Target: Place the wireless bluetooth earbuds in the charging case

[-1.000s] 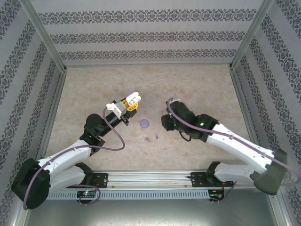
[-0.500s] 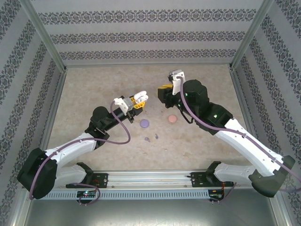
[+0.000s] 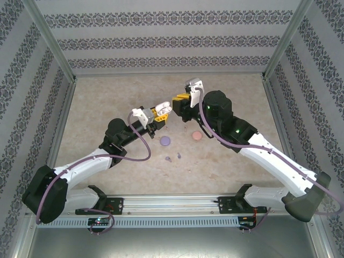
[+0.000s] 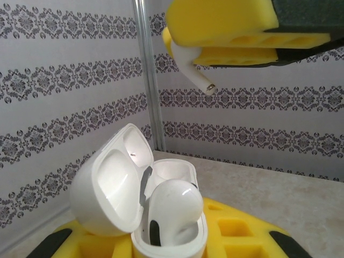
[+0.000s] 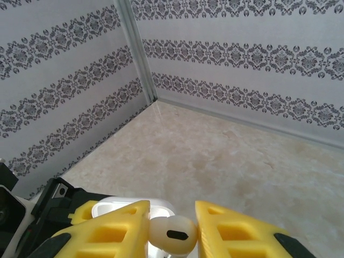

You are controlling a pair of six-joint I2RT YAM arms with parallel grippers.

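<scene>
My right gripper (image 5: pixel 172 215) pinches a white earbud (image 5: pixel 173 235) just above the open case (image 4: pixel 105 188). My left gripper (image 3: pixel 161 110) squeezes that case tight (another earbud (image 4: pixel 174 201) sits inside it).

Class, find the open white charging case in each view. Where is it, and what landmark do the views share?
Top external: white charging case at centre, held by the left gripper.
Left wrist: case lower middle, lid open.
Right wrist: case at bottom edge, behind the yellow fingers.
Landmark: the right gripper with its white earbud.
</scene>
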